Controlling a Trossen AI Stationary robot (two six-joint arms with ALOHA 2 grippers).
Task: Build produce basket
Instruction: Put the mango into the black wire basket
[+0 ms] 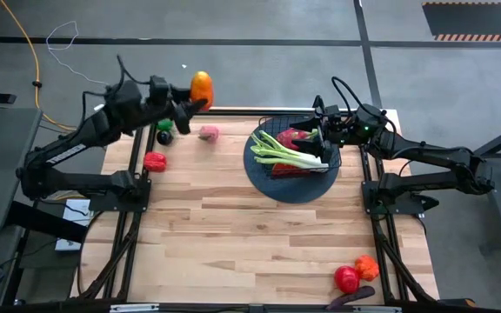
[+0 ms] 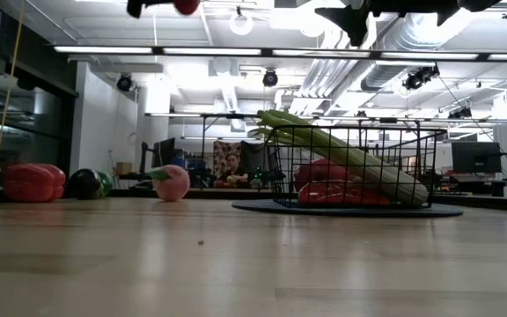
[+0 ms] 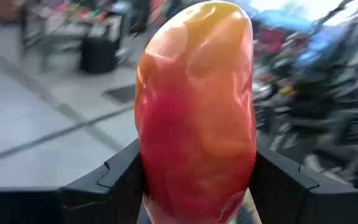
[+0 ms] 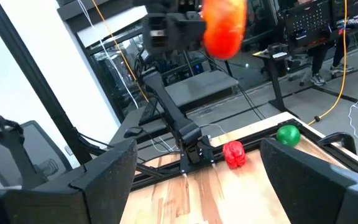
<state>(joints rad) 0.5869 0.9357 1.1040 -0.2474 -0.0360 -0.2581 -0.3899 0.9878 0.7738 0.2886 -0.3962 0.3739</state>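
High view: left gripper (image 1: 194, 97) holds orange fruit (image 1: 201, 87).

a light wooden table (image 1: 233, 235) carries the basket (image 1: 292, 178), a red pepper (image 1: 155, 161), a peach (image 1: 208, 133) and more produce (image 1: 355, 274).

We were in a robotics lab or workshop: exposed ceiling ducts (image 2: 412, 35) and strip lights (image 2: 148, 49) ran overhead, monitors (image 2: 475, 157) stood on desks behind the wooden bench (image 1: 233, 226), and a yellow cable (image 1: 24, 61) trailed over the grey concrete floor (image 1: 250, 17).
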